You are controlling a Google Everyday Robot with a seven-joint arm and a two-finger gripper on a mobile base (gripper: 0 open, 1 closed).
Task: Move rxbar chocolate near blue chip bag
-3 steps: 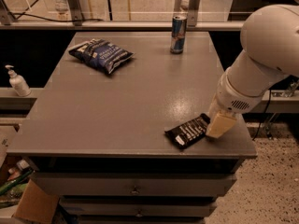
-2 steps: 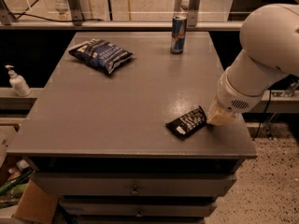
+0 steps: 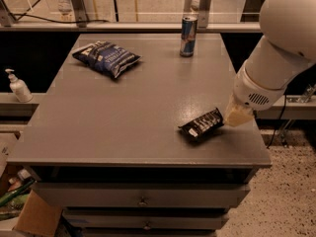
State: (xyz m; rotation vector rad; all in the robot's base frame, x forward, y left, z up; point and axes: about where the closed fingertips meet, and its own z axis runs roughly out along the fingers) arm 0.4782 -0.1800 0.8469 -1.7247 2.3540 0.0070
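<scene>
Bag (image 3: 106, 58) sits far back left, and can (image 3: 188, 35) behind and slightly left, of my gripper (image 3: 236, 117). It's angled down against the bar's (image 3: 202, 124) right end; its grip, I can't tell.

Gripper (image 3: 237, 116) touching rxbar chocolate (image 3: 202, 124)

Lab, drawer cabinet (image 3: 123, 112), sanitizer bottle (image 3: 18, 86), fingers (image 3: 239, 116) at cabinet's right edge

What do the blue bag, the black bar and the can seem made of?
The blue chip bag looks like thin plastic film: crinkled, puffy, faintly shiny. The rxbar chocolate, by the gripper near the right front edge of the table, seems wrapped in glossy black film. The can is probably metal: smooth sheen, pale rim.
</scene>
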